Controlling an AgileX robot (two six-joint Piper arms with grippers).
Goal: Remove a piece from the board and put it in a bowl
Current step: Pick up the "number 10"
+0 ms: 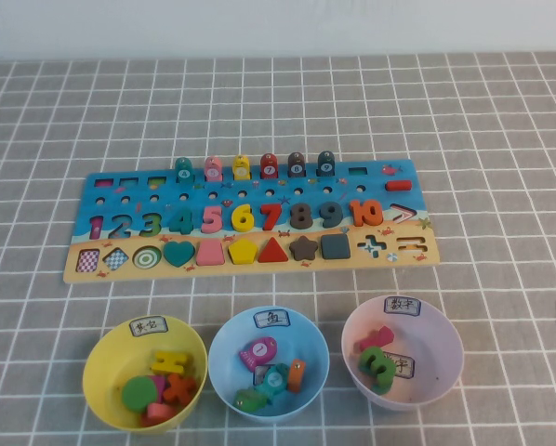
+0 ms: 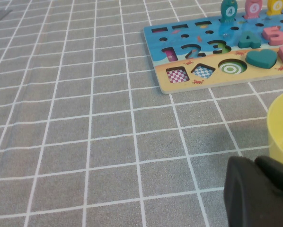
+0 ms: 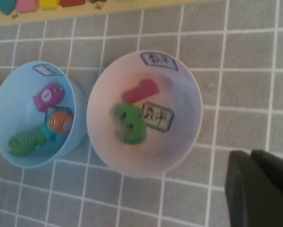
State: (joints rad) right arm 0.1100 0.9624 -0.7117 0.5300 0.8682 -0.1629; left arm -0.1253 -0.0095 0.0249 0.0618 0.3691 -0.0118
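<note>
Two grippers [image 2: 255, 194] [image 3: 260, 189] low over grey checked tablecloth [image 1: 278, 102], white wall behind

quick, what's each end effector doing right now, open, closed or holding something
Left end effector: low above the cloth beside the yellow bowl; closed and empty.
Right end effector: beside the pink bowl; closed and empty too.

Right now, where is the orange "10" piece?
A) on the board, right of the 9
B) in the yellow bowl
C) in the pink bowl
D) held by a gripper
A: the orange 10 sits in the board number row, beside the 9; the pink bowl holds other pieces, and neither gripper touches it.
</note>
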